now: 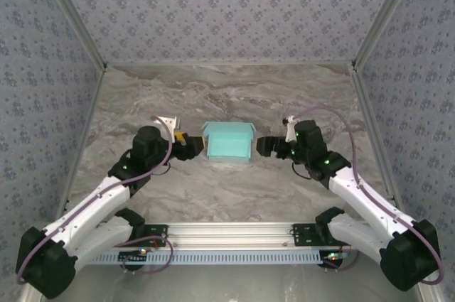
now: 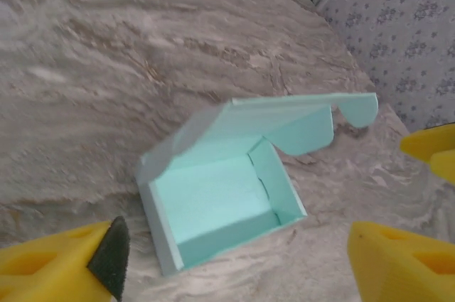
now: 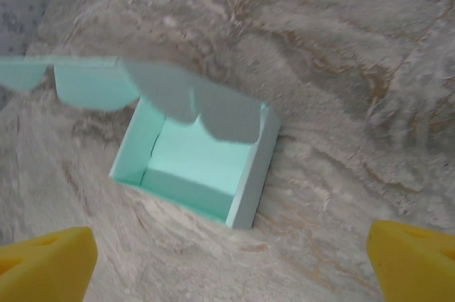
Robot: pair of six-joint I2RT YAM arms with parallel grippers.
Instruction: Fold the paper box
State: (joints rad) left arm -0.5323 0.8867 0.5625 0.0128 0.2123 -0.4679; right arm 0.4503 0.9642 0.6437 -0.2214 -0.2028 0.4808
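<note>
The paper box [image 1: 227, 143] is a pale cyan card tray standing mid-table, its lid raised at the far side with rounded tabs hanging from the lid's edge. My left gripper [image 1: 192, 147] sits just left of it and my right gripper [image 1: 265, 147] just right of it; both are open and apart from the card. In the left wrist view the paper box [image 2: 213, 199] lies ahead of the open left gripper [image 2: 234, 273], between its yellow fingers [image 2: 57, 266]. Seen from the right wrist, the paper box [image 3: 195, 163] lies beyond the right gripper [image 3: 231, 270], whose fingers [image 3: 419, 263] stand wide.
The marbled table [image 1: 227, 96] is walled by patterned panels on three sides. An aluminium rail [image 1: 227, 232] carrying the arm bases runs along the near edge. The right gripper's yellow fingertips [image 2: 434, 151] show at the right edge of the left wrist view.
</note>
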